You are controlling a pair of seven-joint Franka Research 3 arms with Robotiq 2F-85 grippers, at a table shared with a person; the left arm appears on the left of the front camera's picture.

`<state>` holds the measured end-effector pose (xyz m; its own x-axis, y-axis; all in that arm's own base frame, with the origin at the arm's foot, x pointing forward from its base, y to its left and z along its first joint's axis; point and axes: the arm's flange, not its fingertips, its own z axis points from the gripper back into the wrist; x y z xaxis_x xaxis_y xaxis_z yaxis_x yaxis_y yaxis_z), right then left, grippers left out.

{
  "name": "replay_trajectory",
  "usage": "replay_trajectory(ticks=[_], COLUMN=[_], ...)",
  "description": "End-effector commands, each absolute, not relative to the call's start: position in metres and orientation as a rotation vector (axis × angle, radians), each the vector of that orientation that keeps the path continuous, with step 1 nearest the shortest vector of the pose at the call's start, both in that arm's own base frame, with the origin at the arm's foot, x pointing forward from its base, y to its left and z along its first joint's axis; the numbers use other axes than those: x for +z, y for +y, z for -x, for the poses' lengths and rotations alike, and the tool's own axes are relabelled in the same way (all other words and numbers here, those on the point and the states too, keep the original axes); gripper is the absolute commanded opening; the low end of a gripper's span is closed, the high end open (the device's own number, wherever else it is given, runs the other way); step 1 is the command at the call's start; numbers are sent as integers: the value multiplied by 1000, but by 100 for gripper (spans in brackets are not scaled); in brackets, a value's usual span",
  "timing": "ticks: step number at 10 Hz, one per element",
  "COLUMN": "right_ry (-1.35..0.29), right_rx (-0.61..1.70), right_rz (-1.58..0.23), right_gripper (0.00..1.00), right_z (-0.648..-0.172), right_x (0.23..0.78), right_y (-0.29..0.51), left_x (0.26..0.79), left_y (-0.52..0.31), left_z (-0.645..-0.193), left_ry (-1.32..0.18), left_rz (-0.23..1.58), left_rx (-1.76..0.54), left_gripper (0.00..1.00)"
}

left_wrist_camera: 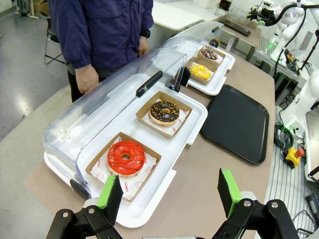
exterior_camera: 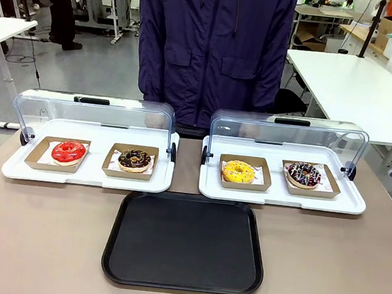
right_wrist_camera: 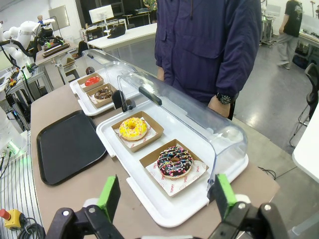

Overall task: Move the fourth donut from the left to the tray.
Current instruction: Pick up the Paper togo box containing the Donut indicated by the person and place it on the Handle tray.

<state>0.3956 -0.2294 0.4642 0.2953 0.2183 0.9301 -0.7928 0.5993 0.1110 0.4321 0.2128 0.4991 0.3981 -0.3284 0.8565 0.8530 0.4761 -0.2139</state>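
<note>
The fourth donut from the left [exterior_camera: 304,174] is chocolate-glazed with coloured sprinkles and lies in a brown cardboard holder at the right end of the right display tray; it is also seen as the sprinkled donut [right_wrist_camera: 175,162] and far off as the same donut [left_wrist_camera: 209,53]. The black tray [exterior_camera: 185,242] lies on the table in front of both display trays, also the tray [right_wrist_camera: 67,144] and the tray [left_wrist_camera: 236,121]. My right gripper [right_wrist_camera: 166,197] hovers open above the table just short of the sprinkled donut. My left gripper [left_wrist_camera: 171,190] is open near the red donut [left_wrist_camera: 126,157].
Two white display trays [exterior_camera: 88,172] with clear lids raised hold a red donut [exterior_camera: 68,152], a crumbed chocolate donut [exterior_camera: 135,159] and a yellow donut [exterior_camera: 239,171]. A person in a dark blue jacket [exterior_camera: 213,50] stands at the far side.
</note>
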Motion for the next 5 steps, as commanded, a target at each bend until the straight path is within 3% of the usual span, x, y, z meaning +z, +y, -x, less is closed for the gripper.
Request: replay_trajectory(ticks=[1, 5], right_ry=[-1075, -1075], right_rx=[745, 745], right_rz=[-646, -646], right_gripper=[100, 100], right_z=[-396, -396], right_x=[466, 466], right_y=[-229, -229], left_x=[502, 502], left_y=[214, 214], left_z=[-431, -431], left_ry=[-837, -837], left_rz=[734, 734], left_rx=[-851, -851], left_gripper=[100, 100])
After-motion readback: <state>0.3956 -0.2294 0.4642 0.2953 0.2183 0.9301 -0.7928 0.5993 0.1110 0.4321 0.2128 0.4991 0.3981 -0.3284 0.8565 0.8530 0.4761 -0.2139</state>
